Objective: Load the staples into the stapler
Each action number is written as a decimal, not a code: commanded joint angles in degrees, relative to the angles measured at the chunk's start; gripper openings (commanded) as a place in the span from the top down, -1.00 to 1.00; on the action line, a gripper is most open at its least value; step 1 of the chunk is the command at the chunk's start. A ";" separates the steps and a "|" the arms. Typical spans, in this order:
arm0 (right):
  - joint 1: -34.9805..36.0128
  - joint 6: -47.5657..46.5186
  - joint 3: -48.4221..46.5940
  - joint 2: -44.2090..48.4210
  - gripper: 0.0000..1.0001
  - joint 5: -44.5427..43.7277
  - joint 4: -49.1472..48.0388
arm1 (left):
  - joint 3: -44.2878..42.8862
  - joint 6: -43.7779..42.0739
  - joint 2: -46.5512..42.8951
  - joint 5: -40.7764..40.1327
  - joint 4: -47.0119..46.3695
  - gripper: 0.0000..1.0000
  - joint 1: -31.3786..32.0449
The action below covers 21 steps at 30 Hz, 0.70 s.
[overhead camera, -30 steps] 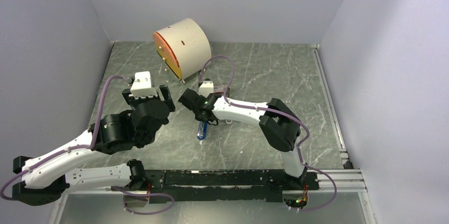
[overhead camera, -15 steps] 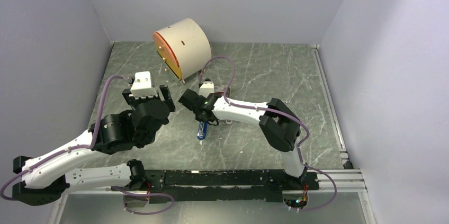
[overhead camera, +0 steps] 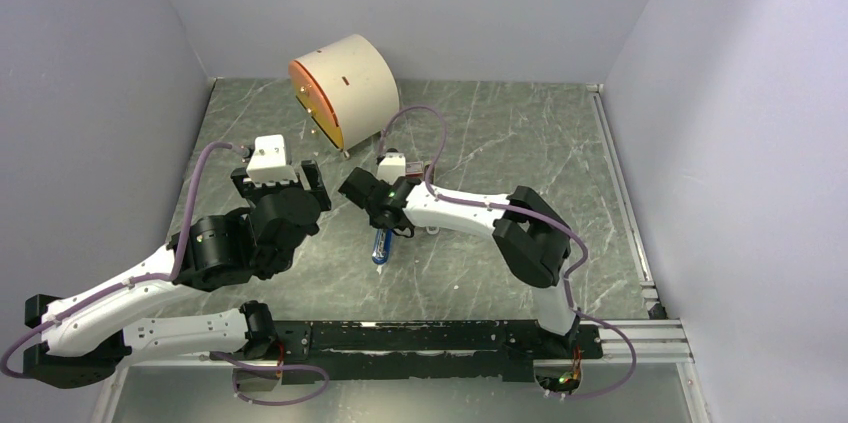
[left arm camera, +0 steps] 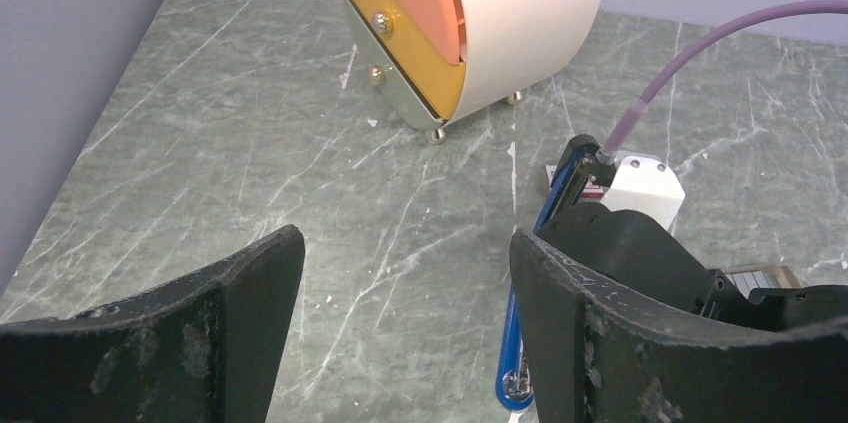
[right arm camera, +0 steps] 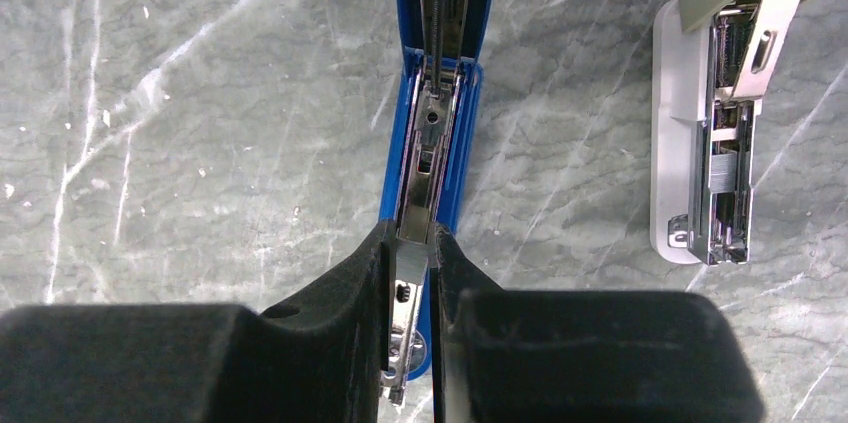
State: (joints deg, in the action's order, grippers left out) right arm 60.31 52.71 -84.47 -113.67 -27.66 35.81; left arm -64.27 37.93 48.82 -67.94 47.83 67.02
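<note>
Left claw [left arm camera: 405,243] hangs near-left of the blue stapler [right arm camera: 432,158], jaws wide apart w/ nothing held. Right claw [right arm camera: 412,243] sits on stapler's middle, fingers pinched tight on its silver channel. Staples: can't tell where. Grey stapler [right arm camera: 712,143] just right of it, not touching. Round cream drum [left arm camera: 520,13] beyond, well apart.

Robot lab cell, plain lilac walls [overhead camera: 90,93], marbled tabletop [overhead camera: 500,143], black mounting rail [overhead camera: 420,335]
</note>
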 commanded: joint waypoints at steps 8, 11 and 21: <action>-0.28 0.82 0.10 1.78 0.65 -1.34 -0.83 | 0.56 0.38 -0.14 -1.23 -1.02 -0.60 0.14; -0.27 0.69 0.00 0.82 0.65 -1.30 -0.27 | 0.58 0.34 -0.11 -1.31 -1.00 -0.60 0.12; -0.21 -0.28 0.03 -0.83 0.65 -0.56 -0.47 | 0.75 0.76 0.13 -1.45 -0.81 -0.60 0.15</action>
State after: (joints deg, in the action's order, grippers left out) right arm 60.31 52.58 -84.47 -113.21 -27.51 35.24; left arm -63.96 37.95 48.88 -67.94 47.81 67.02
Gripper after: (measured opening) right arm 0.178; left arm 0.800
